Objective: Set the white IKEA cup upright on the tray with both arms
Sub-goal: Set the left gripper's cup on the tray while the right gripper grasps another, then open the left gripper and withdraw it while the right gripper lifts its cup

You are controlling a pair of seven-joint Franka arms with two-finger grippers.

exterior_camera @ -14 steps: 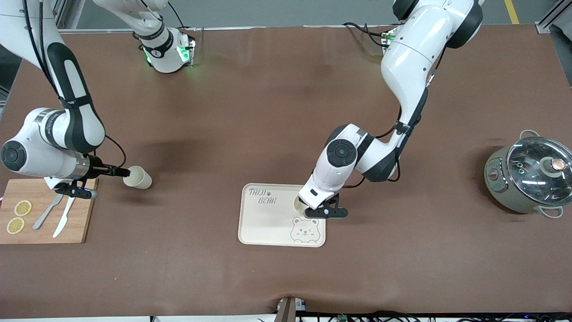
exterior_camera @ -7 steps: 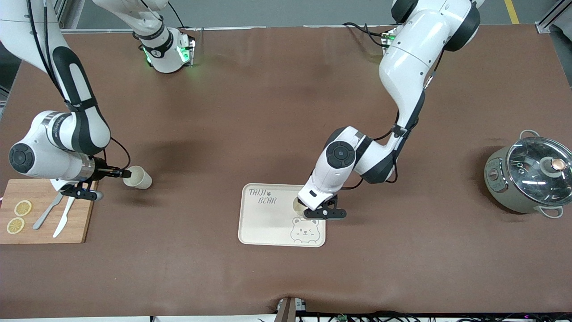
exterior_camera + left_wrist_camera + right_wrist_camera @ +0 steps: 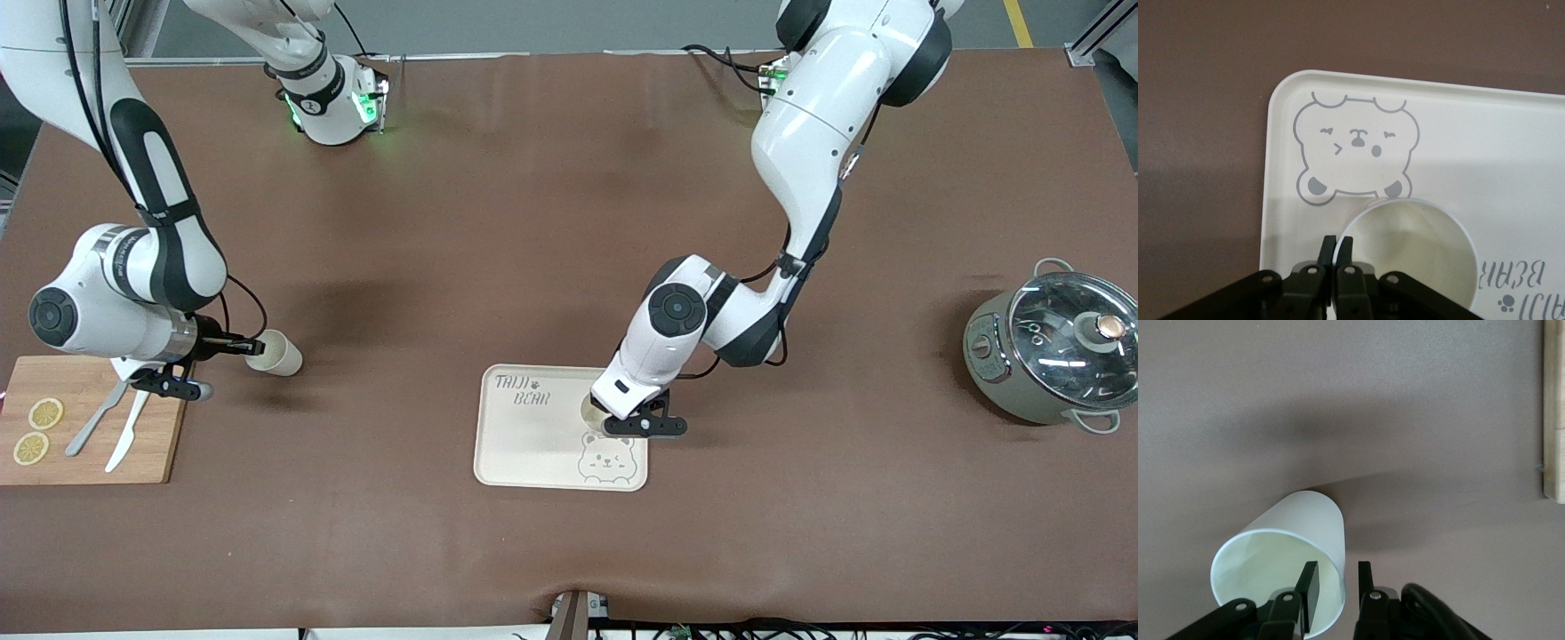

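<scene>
A white cup (image 3: 591, 411) stands upright on the cream bear tray (image 3: 533, 444), beside the bear face. My left gripper (image 3: 613, 420) is shut on its rim; in the left wrist view the fingertips (image 3: 1338, 243) pinch the cup (image 3: 1411, 260) wall over the tray (image 3: 1285, 200). A second white cup (image 3: 277, 356) lies on its side on the table near the cutting board. My right gripper (image 3: 251, 348) is open at its mouth. In the right wrist view (image 3: 1337, 577) one finger is inside this cup (image 3: 1281, 553) and one outside, not touching.
A wooden cutting board (image 3: 151, 444) with lemon slices (image 3: 44, 413) and two knives (image 3: 124, 440) lies at the right arm's end, under the right wrist. A grey pot with a glass lid (image 3: 1053, 351) stands at the left arm's end.
The right arm's wrist has shifted a little toward the lying cup, which has not moved. The left gripper has shifted slightly over the tray with its cup.
</scene>
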